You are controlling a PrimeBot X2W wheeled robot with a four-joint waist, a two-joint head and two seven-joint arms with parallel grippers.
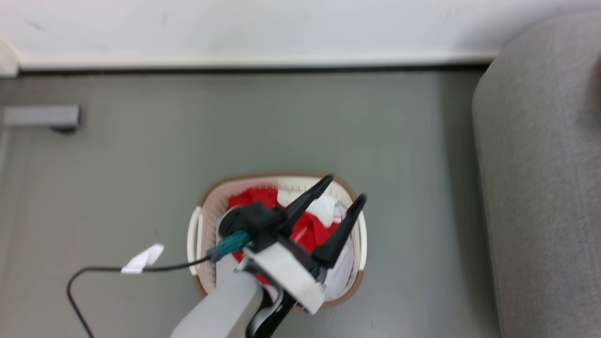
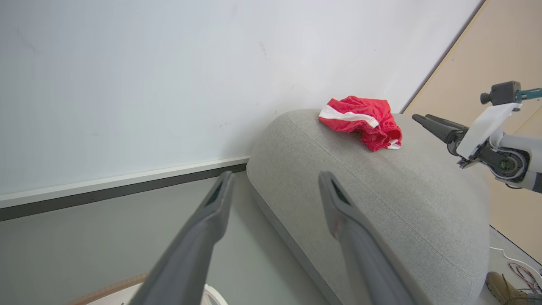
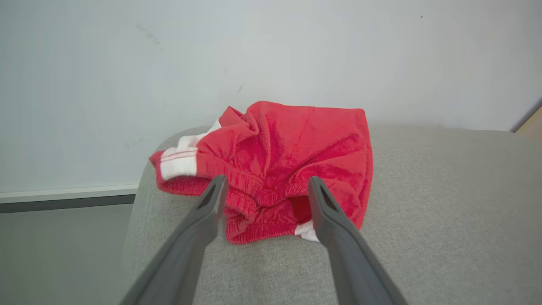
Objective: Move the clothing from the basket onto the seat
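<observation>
The clothing (image 3: 292,152) is soft cloth, the seat (image 3: 444,203) coarse weave.

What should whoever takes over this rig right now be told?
The left end effector is open and empty, above the basket.
The right end effector is open, its fingers short of one red garment lying on the seat.
Done: that garment is on the seat.
Left: more red clothing sits in the basket; it probably goes next, picked out and carried to the seat.
</observation>
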